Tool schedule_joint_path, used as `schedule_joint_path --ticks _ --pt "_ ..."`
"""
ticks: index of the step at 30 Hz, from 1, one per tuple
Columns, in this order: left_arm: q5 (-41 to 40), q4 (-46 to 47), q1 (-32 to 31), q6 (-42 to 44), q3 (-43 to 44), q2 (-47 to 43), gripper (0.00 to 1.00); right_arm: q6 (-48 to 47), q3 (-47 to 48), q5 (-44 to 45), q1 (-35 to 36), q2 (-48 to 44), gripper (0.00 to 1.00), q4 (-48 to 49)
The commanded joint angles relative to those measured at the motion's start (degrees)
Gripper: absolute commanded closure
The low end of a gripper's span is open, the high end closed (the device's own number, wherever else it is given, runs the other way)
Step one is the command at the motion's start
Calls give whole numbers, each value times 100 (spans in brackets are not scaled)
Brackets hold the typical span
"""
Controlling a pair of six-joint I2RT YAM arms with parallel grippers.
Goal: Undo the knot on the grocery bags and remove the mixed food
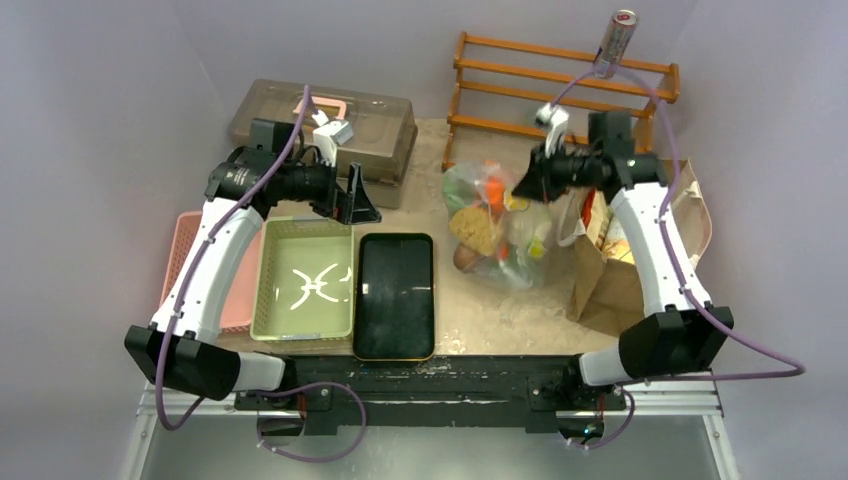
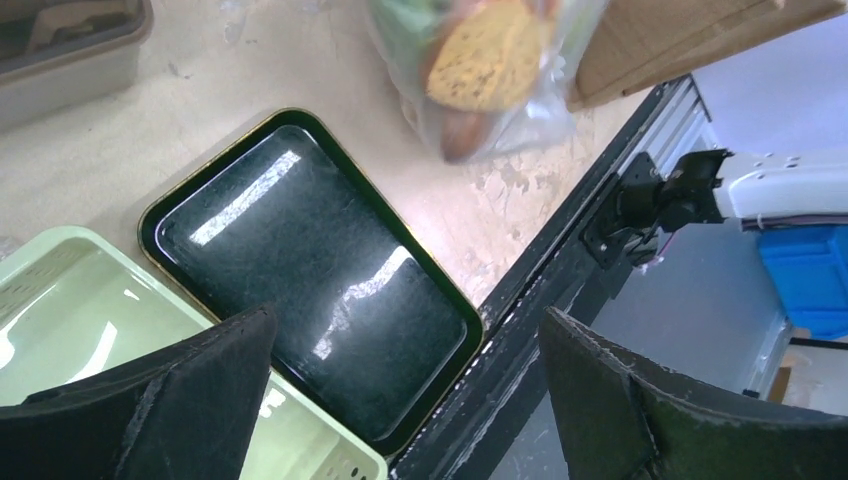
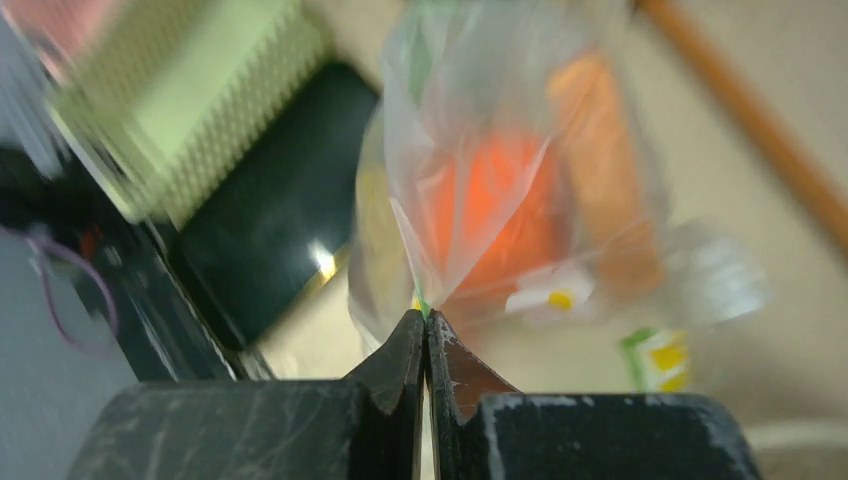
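The transparent plastic bag [image 1: 497,225] stands mid-table with a toast slice [image 1: 477,230], a carrot [image 1: 495,190] and other food inside. The brown paper bag [image 1: 610,275] stands to its right. My right gripper [image 1: 528,186] is shut on the plastic bag's upper film; in the right wrist view [image 3: 427,318] the film [image 3: 480,170] stretches up from the closed tips, orange food behind it, all blurred. My left gripper [image 1: 358,200] is open and empty above the trays. The left wrist view shows the bag [image 2: 490,70] with toast [image 2: 487,55] at the top.
A black tray [image 1: 395,295] and a pale green basket [image 1: 305,280] lie at the front, a pink basket [image 1: 182,250] at the left. A grey-brown lidded case [image 1: 325,125] is at the back left, a wooden rack [image 1: 560,85] with a drink can [image 1: 614,42] at the back.
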Motion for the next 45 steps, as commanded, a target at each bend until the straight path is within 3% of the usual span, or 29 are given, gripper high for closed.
schedule_joint_path --ticks 1,5,10,11,13,14,16,18,21,24,30,35,38,41,43,44,45 --pt "-274 3 -320 635 -234 13 0 -2214 -2016 794 514 -904 100 -45" --pt "-373 -5 -714 956 -420 59 0 -2910 -3726 1251 1233 -2016 100 -43" --pt "-70 98 -1057 1041 109 674 0 -3324 -4940 1744 1871 -2901 100 69" --pt "-72 85 -1181 1055 343 868 0 -3295 -5000 1805 1914 -2936 87 146" --pt "-6 11 -1378 1106 842 1352 0 -3126 -4827 1840 1919 -2827 49 241" --pt "37 -29 -1452 1114 1080 1584 0 -2939 -4635 1881 1917 -2711 34 287" --pt "143 -85 -1559 1099 1461 1988 0 -2356 -4058 1909 1916 -2398 20 350" --pt "263 -29 -1637 1072 1583 2183 0 -1760 -3393 2142 1788 -2068 15 330" --pt "398 344 -1700 1007 1328 2162 0 -1575 -2711 1788 1156 -1516 13 -51" --pt "381 374 -1780 1156 1262 2158 0 -2042 -2402 1713 819 -804 14 -718" --pt "284 444 -1803 1119 1088 1795 0 -2238 -2414 1896 784 85 13 -859" --pt "109 558 -1794 1032 697 1235 0 -2233 -2349 2043 790 855 2 -809" --pt "42 589 -1798 977 535 963 0 -2238 -2347 1831 800 1271 2 -992" --pt "-11 585 -1789 955 462 789 0 -2456 -2385 1498 804 1692 7 -1287" --pt "-35 604 -1785 937 437 726 0 -2638 -2377 1196 808 1918 18 -1529" --pt "-48 587 -1788 935 440 719 0 -2736 -2342 1028 810 2011 29 -1657" --pt "-65 577 -1783 930 444 704 0 -2822 -2289 839 808 2086 48 -1805"
